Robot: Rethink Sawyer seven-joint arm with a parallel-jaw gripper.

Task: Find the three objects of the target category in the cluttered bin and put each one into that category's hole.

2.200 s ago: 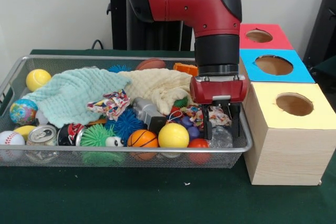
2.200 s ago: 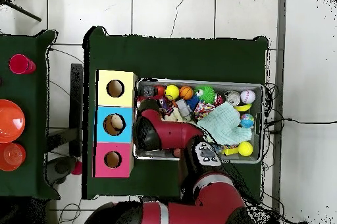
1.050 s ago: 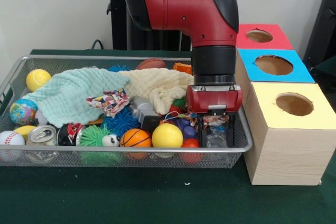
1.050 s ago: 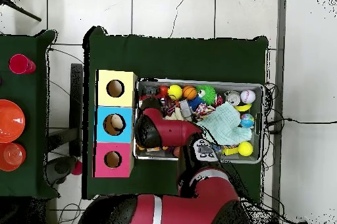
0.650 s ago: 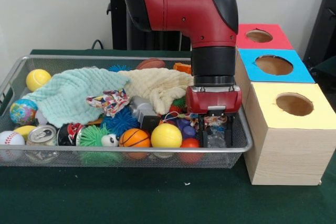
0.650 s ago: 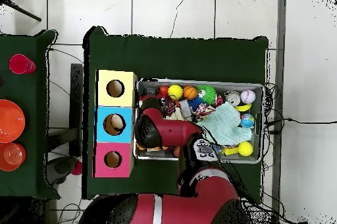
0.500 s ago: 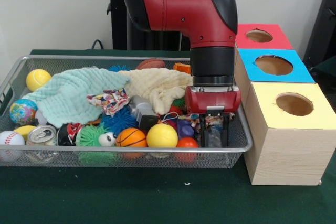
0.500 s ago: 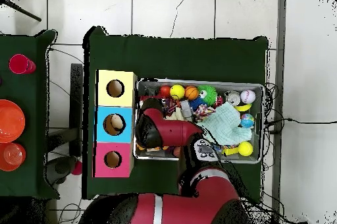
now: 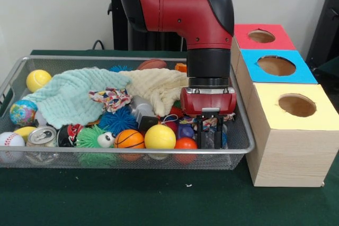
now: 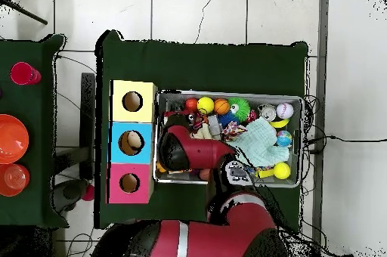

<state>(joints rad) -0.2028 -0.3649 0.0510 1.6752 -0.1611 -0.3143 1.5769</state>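
Observation:
The wire bin (image 9: 132,151) is crowded with balls, cloths and toys. My gripper (image 9: 210,137) is down in its right front corner, its fingers (image 9: 203,134) drawn in on a clear crumpled plastic piece under a scrap of patterned cloth. An orange ball (image 9: 186,143), a yellow ball (image 9: 160,136) and a small basketball (image 9: 130,138) lie just left of it. Three boxes stand right of the bin, with holes in yellow (image 9: 296,105), blue (image 9: 276,65) and red (image 9: 261,36) tops. From overhead, the arm (image 10: 185,152) covers the gripper.
A mint towel (image 9: 74,96) and a cream towel (image 9: 159,87) cover the bin's middle. A patterned cloth (image 9: 110,99), spiky balls (image 9: 91,136), a can (image 9: 42,136), a baseball (image 9: 10,139) and a globe ball (image 9: 23,112) fill the left. Red cups (image 10: 15,144) stand on a side table.
The gripper has shifted a little left and lower, and its fingers have closed inward. The yellow ball, basketball and orange ball were nudged to the left.

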